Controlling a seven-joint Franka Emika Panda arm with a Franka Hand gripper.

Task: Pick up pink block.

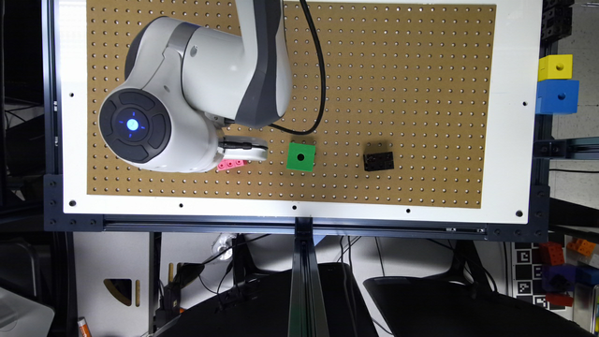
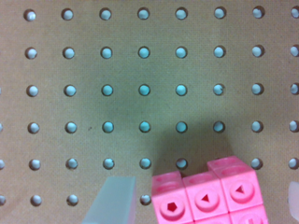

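Observation:
The pink block (image 1: 230,164) lies on the brown pegboard (image 1: 398,70), partly tucked under the arm's white wrist in the exterior view. In the wrist view the pink block (image 2: 208,198) shows its faces with small shaped holes close up, cut off by the picture's edge. My gripper (image 2: 204,205) is open and low over the board, straddling the block. One pale finger (image 2: 114,198) stands a small gap away from one side of the block, and the other finger (image 2: 294,200) is just visible past the opposite side. In the exterior view the gripper (image 1: 243,150) is the white part right above the block.
A green cube with a round hole (image 1: 300,157) sits on the board to the exterior view's right of the pink block. A black studded brick (image 1: 378,161) lies further right. Yellow and blue cubes (image 1: 556,84) are stacked off the board's right edge.

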